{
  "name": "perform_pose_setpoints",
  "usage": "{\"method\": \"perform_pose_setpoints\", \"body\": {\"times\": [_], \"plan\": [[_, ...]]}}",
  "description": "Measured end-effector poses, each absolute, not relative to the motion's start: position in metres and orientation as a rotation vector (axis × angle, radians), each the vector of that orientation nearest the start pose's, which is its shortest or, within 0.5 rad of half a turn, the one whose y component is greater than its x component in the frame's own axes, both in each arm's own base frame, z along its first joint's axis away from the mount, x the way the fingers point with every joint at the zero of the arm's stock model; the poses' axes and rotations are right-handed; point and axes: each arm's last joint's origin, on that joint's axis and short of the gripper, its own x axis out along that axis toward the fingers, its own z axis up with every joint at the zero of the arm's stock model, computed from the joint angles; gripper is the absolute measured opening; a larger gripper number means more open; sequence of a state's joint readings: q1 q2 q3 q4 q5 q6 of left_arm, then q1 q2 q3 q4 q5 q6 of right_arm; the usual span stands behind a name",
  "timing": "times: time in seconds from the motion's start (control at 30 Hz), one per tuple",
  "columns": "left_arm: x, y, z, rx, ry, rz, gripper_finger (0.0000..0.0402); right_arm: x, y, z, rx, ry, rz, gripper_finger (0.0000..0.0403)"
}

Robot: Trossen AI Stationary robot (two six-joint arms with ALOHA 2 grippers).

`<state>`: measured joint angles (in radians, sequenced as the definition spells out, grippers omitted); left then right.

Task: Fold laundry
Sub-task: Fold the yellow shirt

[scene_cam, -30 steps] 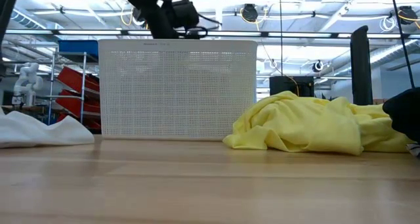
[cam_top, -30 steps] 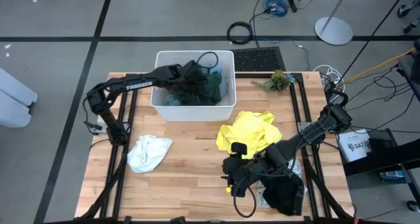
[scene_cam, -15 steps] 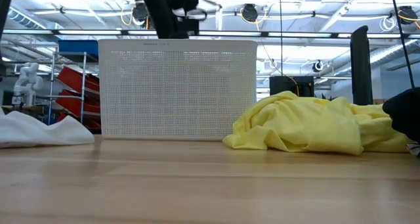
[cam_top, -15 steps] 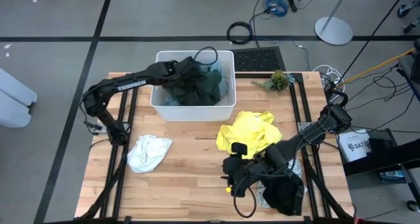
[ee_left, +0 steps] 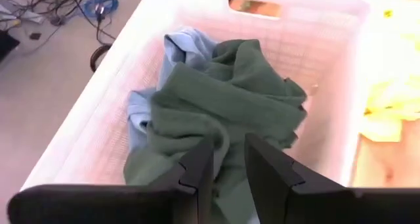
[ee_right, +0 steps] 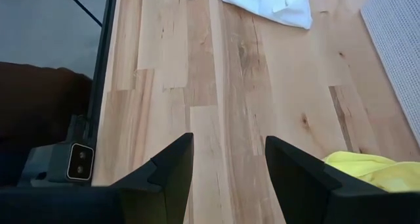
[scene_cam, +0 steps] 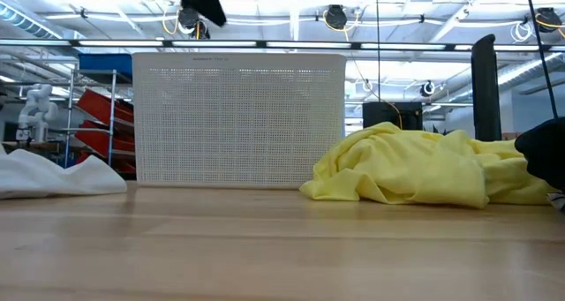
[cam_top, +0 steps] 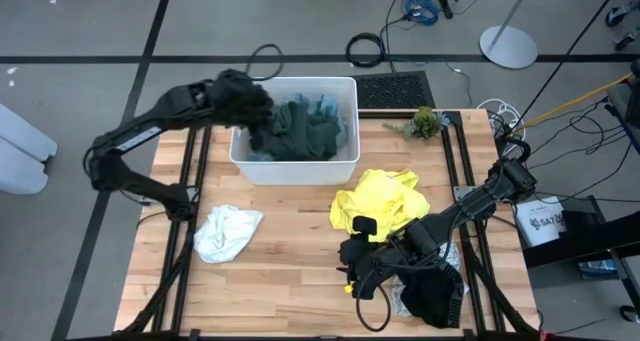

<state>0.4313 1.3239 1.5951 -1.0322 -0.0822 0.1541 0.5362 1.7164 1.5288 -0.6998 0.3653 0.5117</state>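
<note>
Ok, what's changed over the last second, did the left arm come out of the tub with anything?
The left gripper pulled back from over the tub toward its left rim, empty, fingers slightly parted. The dark green cloth remains inside. The right gripper, yellow cloth and white cloth haven't moved.

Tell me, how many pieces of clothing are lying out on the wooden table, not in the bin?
4: a white cloth at the left, a yellow garment mid-right, a black garment at the near right, partly under the arm, and a grey patterned cloth beside and under the black one. More could be hidden.

Two dark six-joint arms, matte black tubular links, bulkier rounded joints. Left gripper [ee_left: 226, 165]: two flat black angular fingers, stepped inner edges. Right gripper [ee_right: 224, 165]: same black angular fingers. Black cable loops beside right arm's wrist.
</note>
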Motion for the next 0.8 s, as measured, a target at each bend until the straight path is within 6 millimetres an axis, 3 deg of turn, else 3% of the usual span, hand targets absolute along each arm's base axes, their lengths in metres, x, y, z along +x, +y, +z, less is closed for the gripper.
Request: {"method": "perform_pose_setpoints", "body": {"times": [0.2,0.33,0.57,0.8], "plan": [[0.178,0.083,0.429,-0.063,0.815,0.382,0.0094,0.323,0.181,0.304,0.094,0.812,-0.046,0.0178],[0.153,0.065,0.418,-0.150,0.850,0.294,0.0093,0.322,0.181,0.304,0.093,0.816,-0.048,0.0178],[0.123,0.035,0.363,-0.279,0.810,0.188,0.0093,0.322,0.181,0.304,0.149,0.816,-0.073,0.0178],[0.120,0.007,0.298,-0.439,0.543,-0.131,0.0093,0.315,0.171,0.296,0.146,0.878,-0.239,0.0178]]}}
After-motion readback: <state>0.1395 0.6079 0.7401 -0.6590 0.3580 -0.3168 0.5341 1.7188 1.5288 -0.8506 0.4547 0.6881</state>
